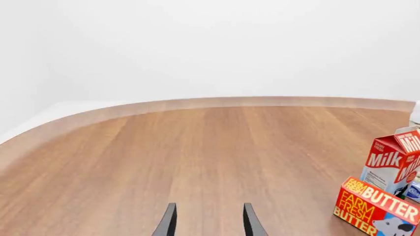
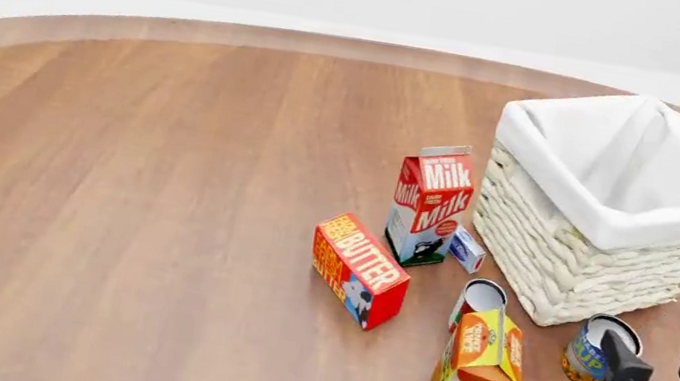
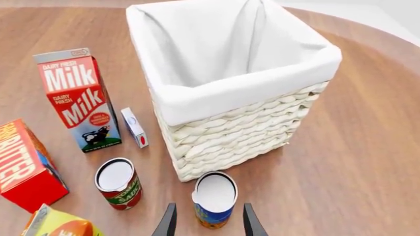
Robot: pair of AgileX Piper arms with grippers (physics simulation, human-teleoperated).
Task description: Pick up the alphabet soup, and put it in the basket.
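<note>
Alphabet soup one of two cans; one basket; both pincers apart: left, right.

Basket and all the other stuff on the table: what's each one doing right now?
basket: upright, nothing inside.
alphabet soup: upright on the table, beside the basket, not gripped.
red-and-white can: upright.
milk carton: upright, closed.
butter box: lying on the table.
orange juice carton: upright.
small blue-and-white box: on the table.
right gripper: open, short of the soup.
left gripper: open, holding nothing.
</note>
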